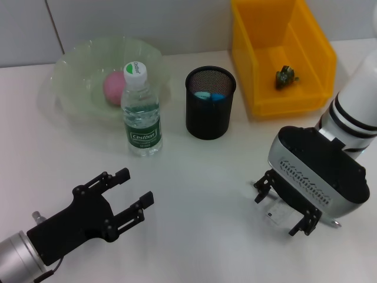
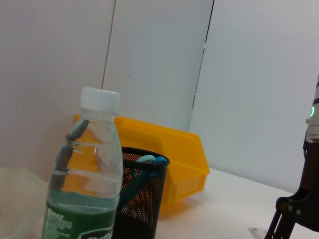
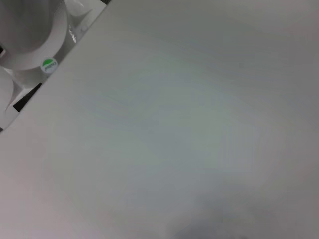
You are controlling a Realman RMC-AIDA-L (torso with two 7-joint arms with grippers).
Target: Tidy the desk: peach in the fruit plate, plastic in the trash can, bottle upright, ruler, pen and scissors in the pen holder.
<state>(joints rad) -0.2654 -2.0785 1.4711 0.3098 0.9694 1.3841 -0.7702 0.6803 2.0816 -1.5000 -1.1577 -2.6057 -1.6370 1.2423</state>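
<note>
At the tabletop's [image 1: 206,177] 5 o'clock edge, the right end effector [image 1: 287,207] is parked fingers-apart right over a clear plastic scrap [image 1: 278,213]. Plenty of bare room is left mid-table. The left end effector [image 1: 134,193] is spread wide at 7 o'clock, well short of the upright bottle [image 1: 141,112].

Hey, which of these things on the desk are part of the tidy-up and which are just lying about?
Job: peach in plate; upright bottle; pen holder; trash can holding plastic; flat clear piece, likely the ruler, under the open right gripper; left gripper open, idle near the front edge.
Lying about: nothing I can spot.
</note>
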